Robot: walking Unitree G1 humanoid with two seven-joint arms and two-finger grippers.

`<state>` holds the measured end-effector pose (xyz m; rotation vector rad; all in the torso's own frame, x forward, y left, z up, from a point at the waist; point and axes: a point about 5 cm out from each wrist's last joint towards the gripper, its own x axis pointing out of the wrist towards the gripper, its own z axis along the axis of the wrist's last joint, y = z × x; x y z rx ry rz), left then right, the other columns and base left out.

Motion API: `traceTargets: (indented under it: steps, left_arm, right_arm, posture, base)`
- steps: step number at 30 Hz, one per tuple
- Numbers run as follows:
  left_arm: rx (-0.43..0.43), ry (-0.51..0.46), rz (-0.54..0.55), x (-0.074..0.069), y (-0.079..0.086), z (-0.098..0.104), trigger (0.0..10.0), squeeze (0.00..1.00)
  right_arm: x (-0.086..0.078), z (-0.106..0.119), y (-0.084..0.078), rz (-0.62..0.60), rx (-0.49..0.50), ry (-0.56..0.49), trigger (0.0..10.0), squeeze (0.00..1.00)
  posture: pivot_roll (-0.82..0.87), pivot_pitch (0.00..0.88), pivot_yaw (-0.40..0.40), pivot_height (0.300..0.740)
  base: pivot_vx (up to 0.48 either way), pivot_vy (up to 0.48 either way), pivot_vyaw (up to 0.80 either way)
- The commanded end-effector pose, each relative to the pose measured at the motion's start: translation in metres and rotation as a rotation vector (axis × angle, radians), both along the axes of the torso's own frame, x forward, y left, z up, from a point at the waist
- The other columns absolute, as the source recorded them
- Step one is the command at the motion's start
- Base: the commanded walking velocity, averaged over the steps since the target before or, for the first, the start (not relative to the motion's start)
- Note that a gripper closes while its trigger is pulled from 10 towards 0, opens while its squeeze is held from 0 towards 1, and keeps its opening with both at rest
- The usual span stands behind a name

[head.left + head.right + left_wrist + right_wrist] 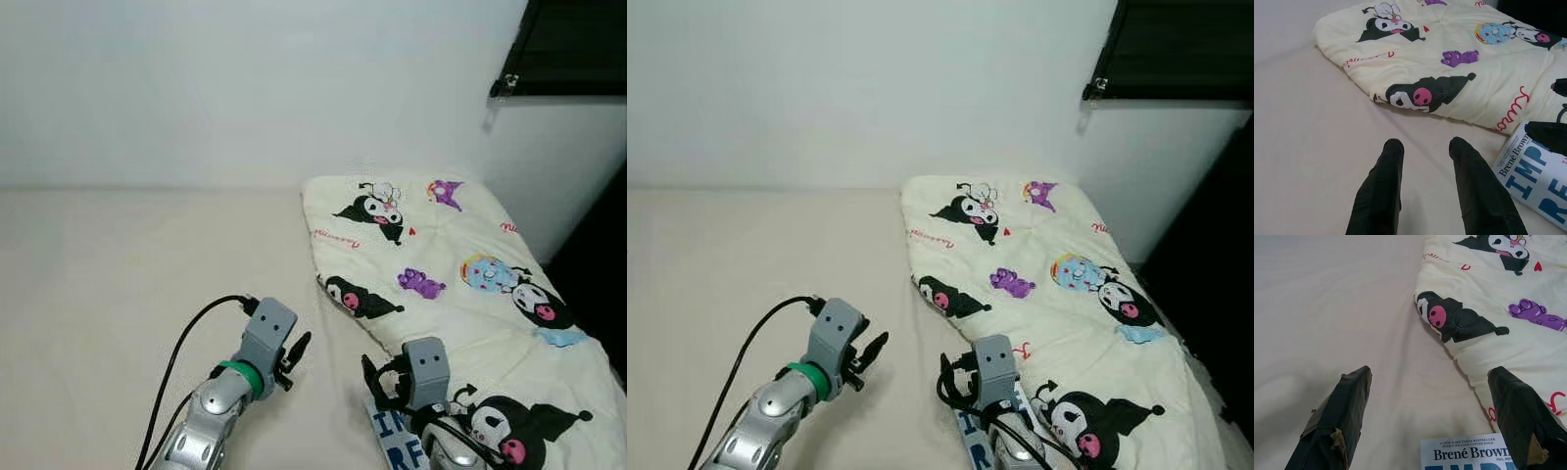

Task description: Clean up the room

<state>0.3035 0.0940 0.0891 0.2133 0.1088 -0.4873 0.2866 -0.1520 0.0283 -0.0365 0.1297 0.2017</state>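
Head cameras look down on the bed (118, 274); both wrist cameras sit low, sharing the quilt (1449, 63) edge and book (1469, 453).

A bed (118, 274) runs up to the wall (245, 88) behind it. A folded quilt (460, 284) lies on the bed's right part, reaching back nearly to the wall. A book (1537, 176) lies on the bed at the quilt's near left edge, touching it. The right gripper (1430, 421) hangs just over the book; the left gripper (292, 358) is to its left, over bare bed. A window (573, 49) sits high on the right.
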Motion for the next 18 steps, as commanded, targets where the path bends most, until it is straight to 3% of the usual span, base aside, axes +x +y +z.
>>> traceTargets:
  steps: [1,8,11,18]
  left_arm:
    - [-0.002,0.023,-0.002,-0.0029,0.0009,-0.0058,10.0,0.0]
    - [0.001,-0.013,0.007,-0.0035,-0.0002,-0.0058,10.0,0.0]
    - [-0.009,0.002,-0.035,-0.0053,-0.002,-0.0069,10.0,0.0]
    - [-0.027,0.024,-0.015,-0.0034,-0.0002,-0.0071,10.0,0.0]
  right_arm:
    - [-0.0048,-0.0059,-0.0024,-0.01,0.002,0.026,10.0,0.0]
    - [-0.0049,-0.0062,-0.0015,-0.008,0.002,0.027,10.0,0.0]
    - [-0.0043,-0.0056,-0.0013,-0.008,0.002,0.025,10.0,0.0]
    - [-0.0024,-0.0034,-0.0011,-0.006,0.002,0.017,10.0,0.0]
  posture:
    - [-0.13,0.07,0.057,0.74]
    - [-0.13,0.067,0.058,0.74]
    - [-0.13,0.067,0.058,0.74]
    - [-0.13,0.06,0.056,0.74]
  base:
    - [0.0,0.0,0.0]
    - [0.0,0.0,0.0]
    - [0.0,0.0,0.0]
    - [0.0,0.0,0.0]
